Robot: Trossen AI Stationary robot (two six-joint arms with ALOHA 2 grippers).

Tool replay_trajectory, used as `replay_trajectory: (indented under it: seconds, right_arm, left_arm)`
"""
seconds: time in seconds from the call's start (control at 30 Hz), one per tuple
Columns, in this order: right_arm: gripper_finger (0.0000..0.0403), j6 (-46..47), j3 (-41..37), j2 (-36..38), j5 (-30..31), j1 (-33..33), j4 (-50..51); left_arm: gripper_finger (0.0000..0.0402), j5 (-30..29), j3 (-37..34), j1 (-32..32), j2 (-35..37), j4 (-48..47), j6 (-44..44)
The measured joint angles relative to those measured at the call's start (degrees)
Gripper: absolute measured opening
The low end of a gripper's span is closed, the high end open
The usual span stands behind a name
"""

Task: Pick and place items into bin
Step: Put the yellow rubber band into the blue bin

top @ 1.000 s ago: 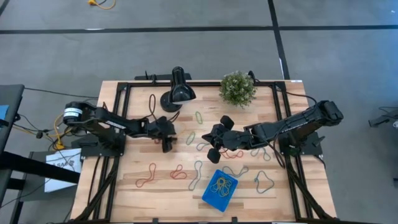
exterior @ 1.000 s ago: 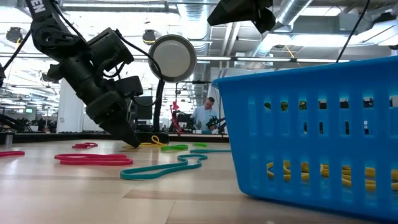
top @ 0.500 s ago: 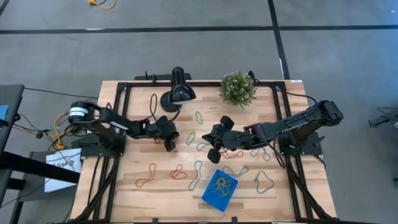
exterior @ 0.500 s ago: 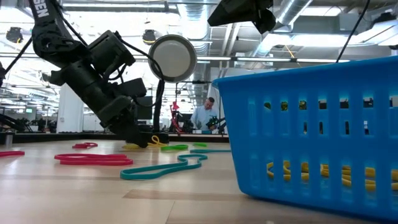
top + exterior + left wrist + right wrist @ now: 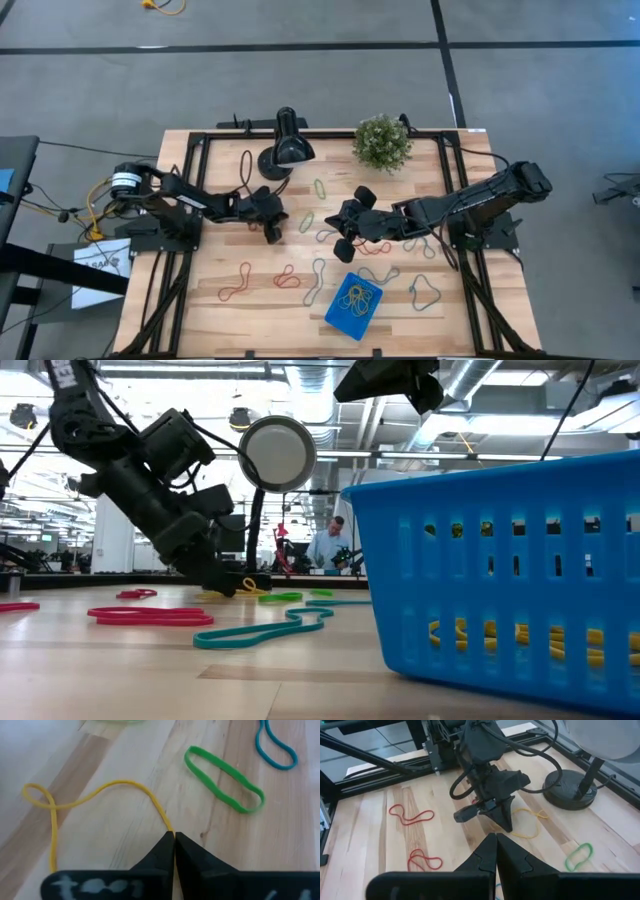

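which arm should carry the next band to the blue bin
Left. Its hand is shut on the yellow band, tips down at the table. The right hand is shut with nothing seen in it, though it hangs nearer the blue bin.

Left end effector point(image 5: 174, 836) pinched shut; right end effector point(image 5: 496, 836) closed.
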State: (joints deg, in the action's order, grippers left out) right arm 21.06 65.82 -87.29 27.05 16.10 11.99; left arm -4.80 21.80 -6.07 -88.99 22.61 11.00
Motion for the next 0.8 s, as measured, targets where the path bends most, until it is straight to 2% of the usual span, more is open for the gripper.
replay_trajectory:
  seconds: [0.17, 0.47, 0.67, 0.8]
  right_arm:
    - [0.0001, -0.01, 0.0, 0.0, -0.01, 0.0, 0.0]
    - [0.0001, 0.0, 0.0, -0.01, 0.0, 0.0, -0.25]
    - [0.0003, 0.0, 0.0, 0.0, 0.0, 0.0, -0.5]
    - [0.0003, -0.02, 0.0, 0.0, -0.2, 0.01, -0.49]
  left_arm:
    - [0.0, 1.08, -0.13, 1.77, 8.2, -3.18, -0.44]
    - [0.0, -1.05, -0.1, 5.05, 24.54, -12.42, -1.33]
    - [0.0, -0.22, 0.31, 8.44, 31.76, -10.24, -1.33]
    - [0.0, 0.49, 3.66, 11.16, 34.27, -9.65, -2.9]
